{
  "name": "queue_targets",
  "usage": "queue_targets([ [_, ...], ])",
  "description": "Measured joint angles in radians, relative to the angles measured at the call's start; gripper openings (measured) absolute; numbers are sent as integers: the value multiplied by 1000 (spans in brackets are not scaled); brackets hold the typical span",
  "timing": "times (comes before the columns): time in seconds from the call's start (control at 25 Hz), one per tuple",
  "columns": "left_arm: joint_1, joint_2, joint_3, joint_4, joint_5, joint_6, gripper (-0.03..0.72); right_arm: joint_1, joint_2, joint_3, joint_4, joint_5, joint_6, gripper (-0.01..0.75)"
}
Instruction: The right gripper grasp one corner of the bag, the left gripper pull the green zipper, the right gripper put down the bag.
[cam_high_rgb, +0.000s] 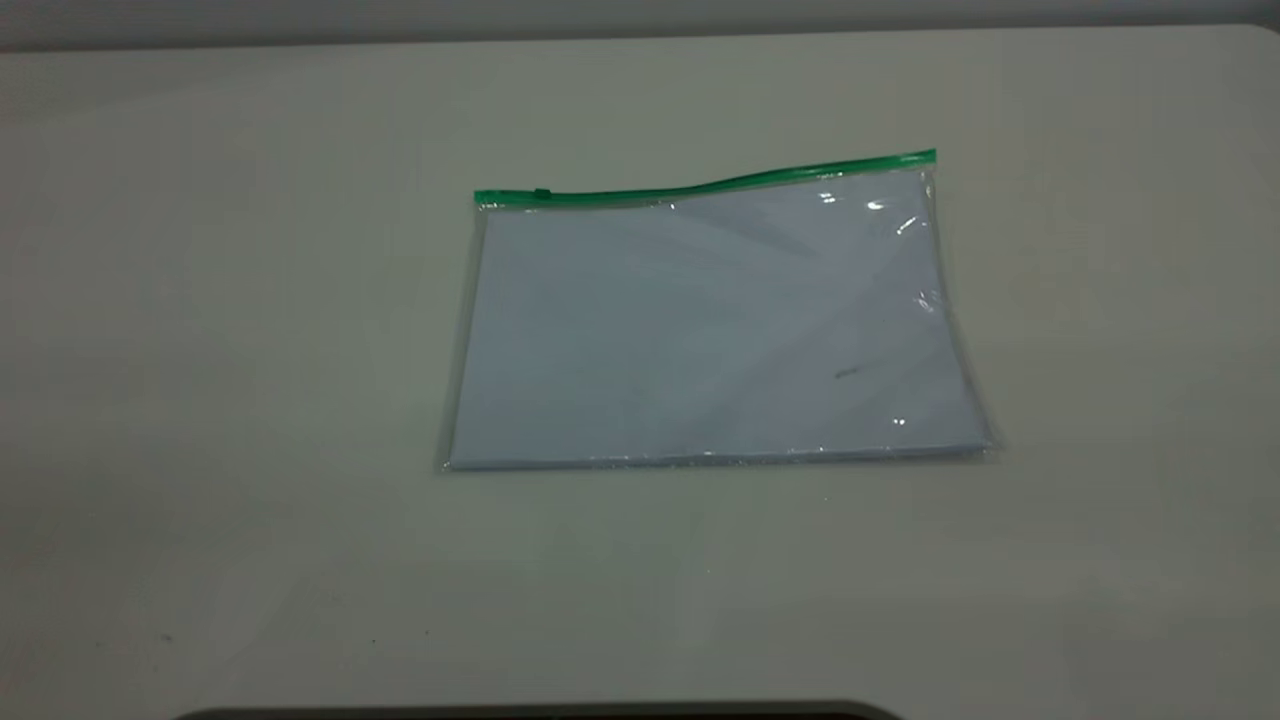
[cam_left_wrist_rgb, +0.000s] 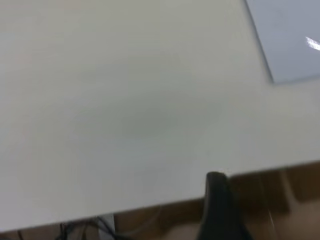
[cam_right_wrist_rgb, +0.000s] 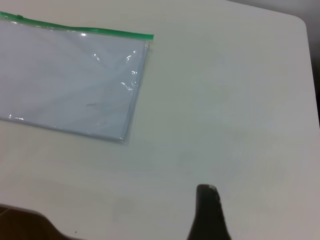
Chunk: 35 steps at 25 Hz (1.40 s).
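The bag (cam_high_rgb: 710, 330) lies flat on the white table, clear plastic with white paper inside. The green zipper (cam_high_rgb: 700, 187) runs along its far long edge, and the small slider tab (cam_high_rgb: 541, 194) sits near the left end. Neither gripper shows in the exterior view. In the left wrist view a dark part of the left gripper (cam_left_wrist_rgb: 217, 210) hangs over the table's edge, far from the bag's corner (cam_left_wrist_rgb: 290, 35). In the right wrist view a dark part of the right gripper (cam_right_wrist_rgb: 207, 215) is above bare table, well apart from the bag (cam_right_wrist_rgb: 70, 85) and its zipper (cam_right_wrist_rgb: 90, 31).
The white table (cam_high_rgb: 200, 400) spreads wide round the bag on all sides. Its edge (cam_left_wrist_rgb: 150, 204) shows in the left wrist view with brown floor and cables beyond. A rounded table corner (cam_right_wrist_rgb: 300, 22) shows in the right wrist view. A dark strip (cam_high_rgb: 540, 712) lies at the near edge.
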Motion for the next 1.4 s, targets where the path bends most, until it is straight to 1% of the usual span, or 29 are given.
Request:
queue_targets([
  [0.16,11,-71,0,0,3,0,557,0,0,0,0,0,0,589],
  [0.88,11,-74,0,-2,6,0,557,0,0,0,-2,-2,12,589],
  [1.24,11,-74,0,-2,7,0,557,0,0,1,-162,-20,234,589],
  [1.4,11,-74,0,-2,6,0,557,0,0,1,-203,-21,278,589],
])
